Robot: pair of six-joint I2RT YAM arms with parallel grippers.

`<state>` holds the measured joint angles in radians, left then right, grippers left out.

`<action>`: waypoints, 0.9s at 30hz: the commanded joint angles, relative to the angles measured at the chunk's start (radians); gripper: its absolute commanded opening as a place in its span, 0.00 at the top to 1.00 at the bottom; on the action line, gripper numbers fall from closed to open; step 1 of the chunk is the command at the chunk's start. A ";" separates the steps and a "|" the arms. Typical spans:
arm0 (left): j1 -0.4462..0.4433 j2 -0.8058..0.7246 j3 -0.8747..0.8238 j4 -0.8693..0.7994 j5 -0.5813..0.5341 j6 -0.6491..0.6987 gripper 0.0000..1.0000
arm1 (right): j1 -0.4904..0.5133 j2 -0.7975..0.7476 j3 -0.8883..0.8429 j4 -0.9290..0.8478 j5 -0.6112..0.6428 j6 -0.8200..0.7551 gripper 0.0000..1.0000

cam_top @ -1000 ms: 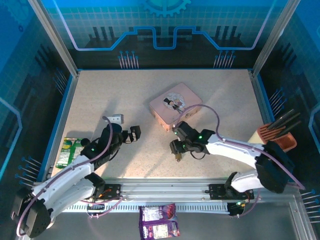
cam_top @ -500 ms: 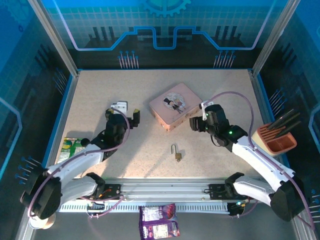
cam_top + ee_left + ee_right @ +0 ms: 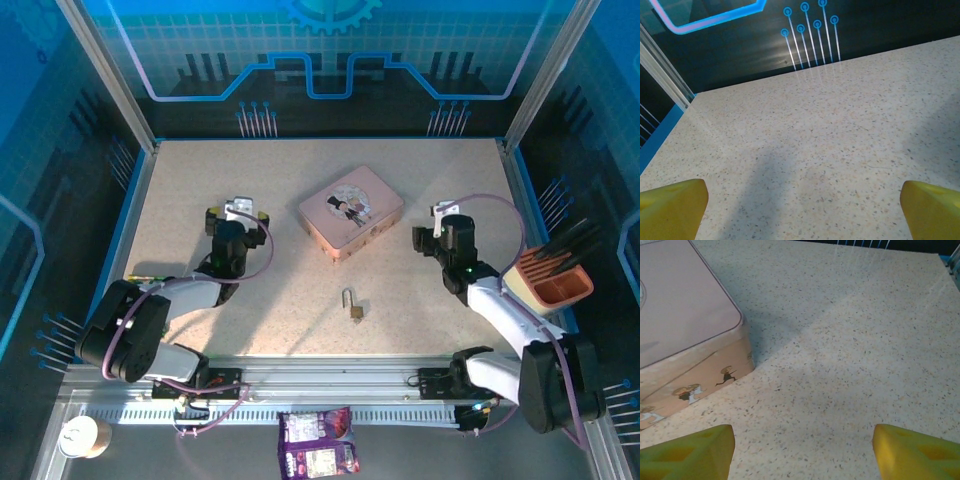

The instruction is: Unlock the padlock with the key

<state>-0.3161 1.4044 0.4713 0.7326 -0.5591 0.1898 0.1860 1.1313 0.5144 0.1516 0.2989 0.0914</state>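
The padlock (image 3: 353,306) lies on the table in front of the pink tin, brass body toward me and silver shackle pointing away. I cannot make out the key as a separate thing; it is too small to tell. My left gripper (image 3: 237,213) is over the left part of the table, far from the padlock. Its yellow fingertips (image 3: 671,207) are spread wide, open over bare tabletop (image 3: 805,215). My right gripper (image 3: 442,233) is to the right of the tin, also open with nothing between its fingertips (image 3: 917,452), over bare table (image 3: 802,452).
The pink tin (image 3: 350,212) with a top-hatted figure stands mid-table; its corner (image 3: 685,335) is close on the right gripper's left. An orange holder with dark tools (image 3: 555,275) sits at the right edge. A purple packet (image 3: 318,442) and a cup (image 3: 78,437) lie off the front rail.
The right gripper was down at the padlock a second ago; it let go and swung back to the right. The left gripper moved toward the back of the table. The padlock stays on the table.
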 commanded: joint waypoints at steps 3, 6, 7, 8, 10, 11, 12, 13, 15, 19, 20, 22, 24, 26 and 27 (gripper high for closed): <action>0.079 0.006 0.047 -0.070 0.035 -0.041 0.01 | -0.052 0.068 -0.078 0.299 -0.027 -0.080 0.26; 0.134 0.045 0.022 -0.064 0.119 -0.098 0.01 | -0.073 0.125 -0.101 0.386 -0.039 -0.083 0.25; 0.145 0.065 0.010 -0.038 0.151 -0.102 0.01 | -0.080 0.145 -0.114 0.429 -0.054 -0.080 0.25; 0.147 0.082 -0.004 0.009 0.151 -0.095 0.01 | -0.088 0.163 -0.127 0.477 -0.071 -0.079 0.25; 0.166 0.106 -0.024 0.066 0.169 -0.110 0.01 | -0.103 0.192 -0.151 0.567 -0.103 -0.076 0.24; 0.188 0.098 -0.030 0.057 0.199 -0.136 0.01 | -0.112 0.199 -0.159 0.602 -0.120 -0.078 0.24; 0.221 0.104 -0.051 0.107 0.252 -0.167 0.01 | -0.124 0.212 -0.171 0.659 -0.146 -0.076 0.24; 0.266 0.108 -0.072 0.131 0.297 -0.198 0.01 | -0.151 0.234 -0.183 0.713 -0.187 -0.049 0.23; 0.286 0.161 -0.121 0.282 0.306 -0.213 0.01 | -0.194 0.282 -0.183 0.747 -0.270 -0.023 0.24; 0.281 0.155 -0.109 0.247 0.336 -0.199 0.01 | -0.200 0.412 -0.210 0.921 -0.331 -0.034 0.22; 0.281 0.147 -0.098 0.207 0.337 -0.204 0.01 | -0.201 0.426 -0.208 0.949 -0.334 -0.026 0.17; 0.283 0.152 -0.104 0.228 0.333 -0.206 0.01 | -0.198 0.400 -0.175 0.835 -0.325 -0.031 0.00; 0.282 0.154 -0.108 0.238 0.315 -0.209 0.01 | -0.188 0.406 -0.163 0.824 -0.311 -0.044 0.00; 0.282 0.151 -0.109 0.240 0.303 -0.213 0.01 | -0.170 0.411 -0.151 0.815 -0.268 -0.049 0.00; 0.282 0.152 -0.111 0.241 0.300 -0.214 0.01 | -0.162 0.407 -0.147 0.796 -0.253 -0.055 0.00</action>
<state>-0.0353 1.5532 0.3546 0.9260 -0.2638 -0.0025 0.0010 1.5360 0.3405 0.9249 0.0200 0.0544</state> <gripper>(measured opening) 0.994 0.994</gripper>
